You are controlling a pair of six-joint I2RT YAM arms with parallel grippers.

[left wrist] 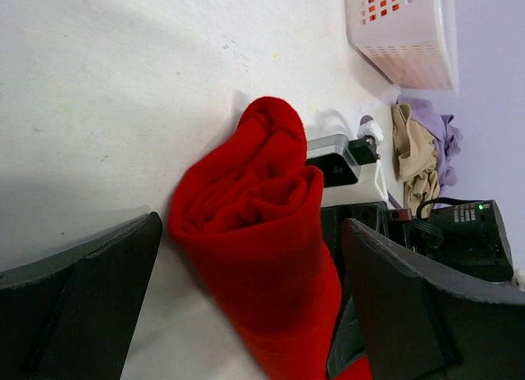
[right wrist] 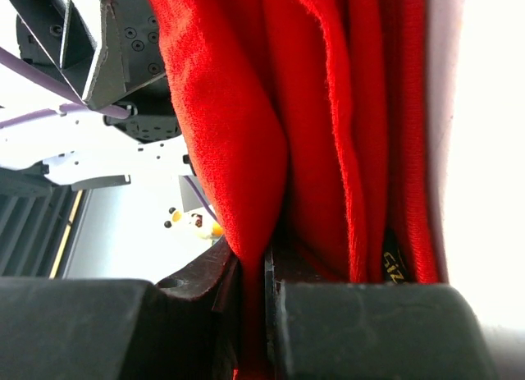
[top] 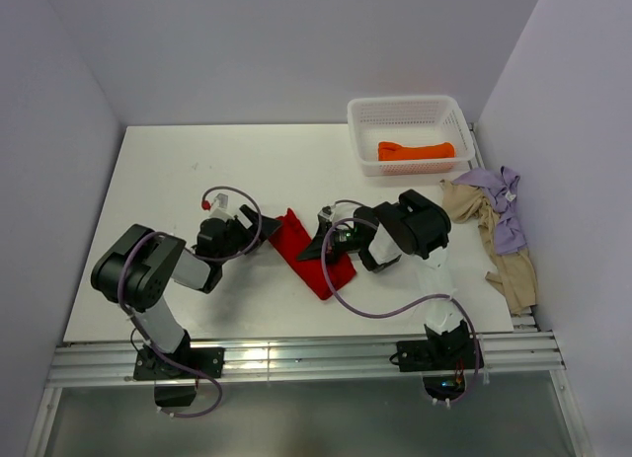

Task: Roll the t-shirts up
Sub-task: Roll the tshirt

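The red t-shirt (top: pixel 308 255) lies as a loosely folded strip in the middle of the table. My left gripper (top: pixel 265 225) is open at the strip's left end. In the left wrist view the folded end (left wrist: pixel 262 232) sits between the wide-apart fingers (left wrist: pixel 74 314) without touching them. From the right side, my right gripper (top: pixel 331 242) is shut on a fold of the red cloth (right wrist: pixel 312 109), pinched thin between the jaws of the right gripper (right wrist: pixel 254 314). An orange t-shirt (top: pixel 415 150) lies rolled in the basket. Beige (top: pixel 494 240) and lavender (top: pixel 504 205) t-shirts lie crumpled at the right edge.
A white mesh basket (top: pixel 405 104) stands at the back right of the table. Walls close in the table on the left, back and right. The arm bases and a metal rail (top: pixel 296 356) run along the near edge.
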